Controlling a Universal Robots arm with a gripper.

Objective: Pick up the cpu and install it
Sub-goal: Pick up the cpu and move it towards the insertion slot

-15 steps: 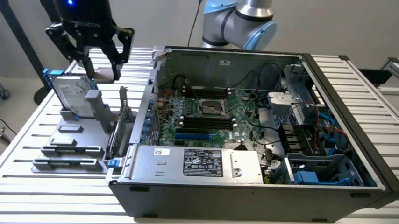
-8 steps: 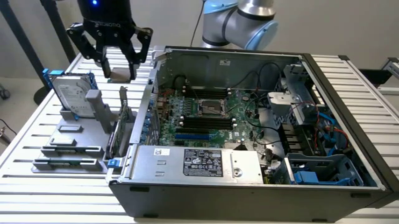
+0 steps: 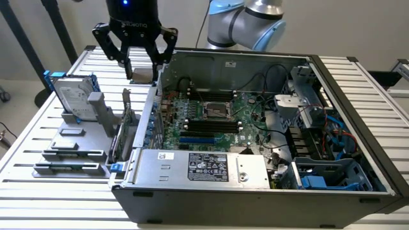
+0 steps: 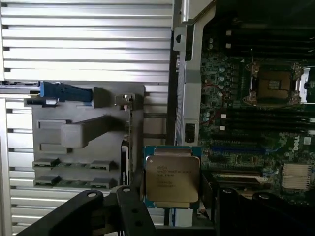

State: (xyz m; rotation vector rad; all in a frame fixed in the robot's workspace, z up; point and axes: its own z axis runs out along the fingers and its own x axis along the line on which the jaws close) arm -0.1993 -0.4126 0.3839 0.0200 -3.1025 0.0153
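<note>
Gripper (image 3: 142,68) clamped on the cpu (image 4: 172,181), up in the air over the computer case's (image 3: 255,206) side wall. Motherboard socket (image 3: 218,110) lies well apart, inside the case.

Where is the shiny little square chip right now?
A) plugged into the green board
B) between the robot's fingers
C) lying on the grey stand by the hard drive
B: the cpu sits clamped between the fingers of the gripper.
</note>
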